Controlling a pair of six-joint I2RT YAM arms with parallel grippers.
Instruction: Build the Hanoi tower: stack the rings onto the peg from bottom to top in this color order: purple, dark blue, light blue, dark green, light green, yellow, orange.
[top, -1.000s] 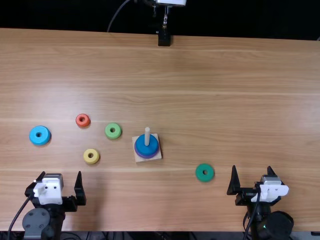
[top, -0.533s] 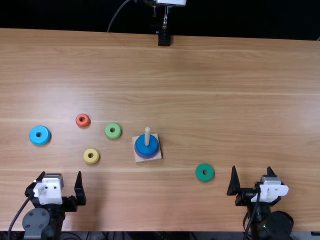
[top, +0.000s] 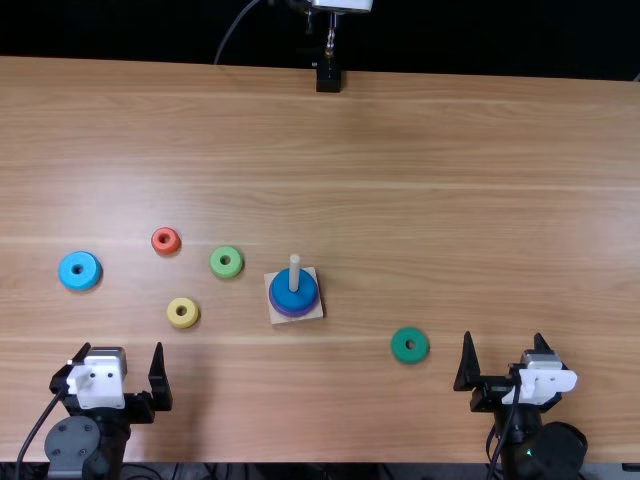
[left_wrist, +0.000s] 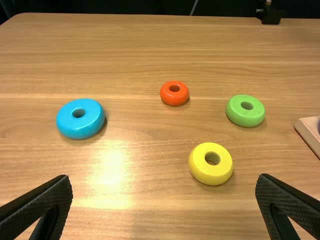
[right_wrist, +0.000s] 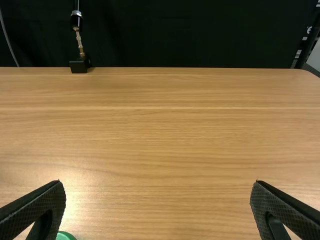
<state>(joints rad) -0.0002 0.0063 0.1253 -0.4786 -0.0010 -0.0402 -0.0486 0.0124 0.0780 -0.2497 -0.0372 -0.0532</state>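
Since the purple ring (top: 288, 314) and the dark blue ring (top: 281, 289) are on the peg (top: 294, 268), I'd say light blue is next. That light blue ring (top: 68, 273) lies flat on the worktop (top: 450, 200), out beyond the left gripper (top: 122, 346), which stands empty with its fingers spread, as does the right gripper (top: 503, 334). The left one looks the natural choice: come straight down with a finger either side of the ring, close on its widest part and keep it level. I'd lift it above the peg's tip before crossing, line the hole up, then lower gently; let go too soon and it might hang crooked. Bare wood surrounds the ring, leaving room for both fingers. On the way over, the orange ring (top: 157, 242), yellow ring (top: 174, 317) and light green ring (top: 225, 272) want clearing. The dark green ring (top: 399, 346) sits on the peg's other side, nearer the right gripper, and all the loose rings are well in from the far edge.
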